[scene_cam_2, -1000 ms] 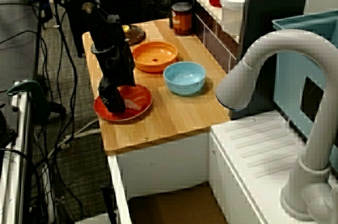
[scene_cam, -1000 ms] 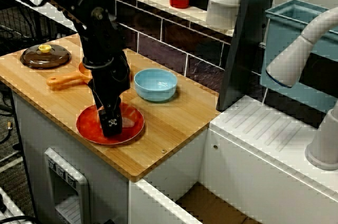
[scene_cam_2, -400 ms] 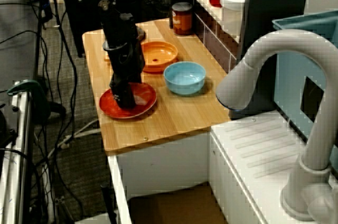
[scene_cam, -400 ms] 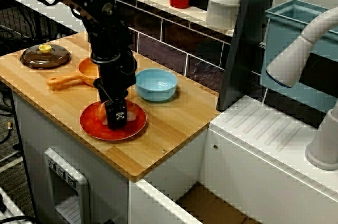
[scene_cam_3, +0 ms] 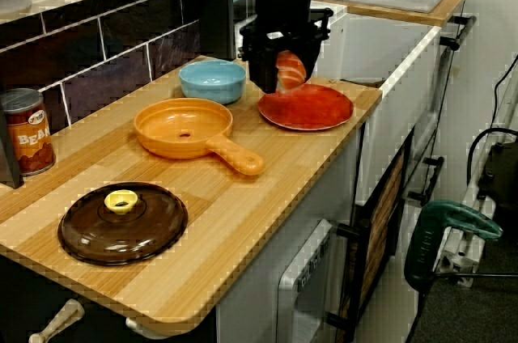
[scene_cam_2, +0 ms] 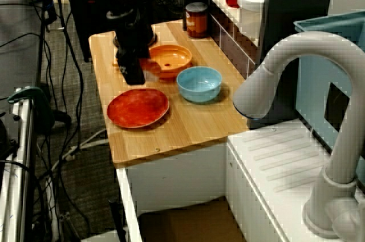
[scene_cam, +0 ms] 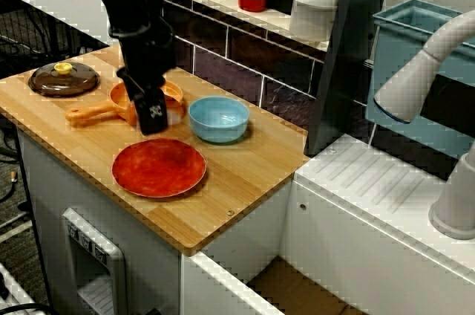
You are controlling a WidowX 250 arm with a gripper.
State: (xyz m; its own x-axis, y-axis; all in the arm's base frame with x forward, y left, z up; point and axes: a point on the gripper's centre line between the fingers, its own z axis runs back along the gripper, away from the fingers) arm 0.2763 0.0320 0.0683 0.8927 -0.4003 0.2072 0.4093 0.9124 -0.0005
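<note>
In the view facing the tiled wall, your gripper [scene_cam: 154, 116] hangs above the far edge of the red plate [scene_cam: 159, 167], its load hard to make out. The view over the faucet hides the load too. From the pot-lid end, the jaws pinch a salmon piece [scene_cam_3: 291, 69] above the red plate's rim, much of it sticking out. I judge that such a shallow hold could let it slip onto the counter [scene_cam_3: 202, 222] beside the red plate, or toward the orange pan [scene_cam_3: 182, 129] next to it.

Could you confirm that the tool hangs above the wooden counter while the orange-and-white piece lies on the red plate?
Not quite: the red plate is bare. The orange-and-white piece is gripped in the tool, which does hang above the wooden counter; the view from the side shows this.
</note>
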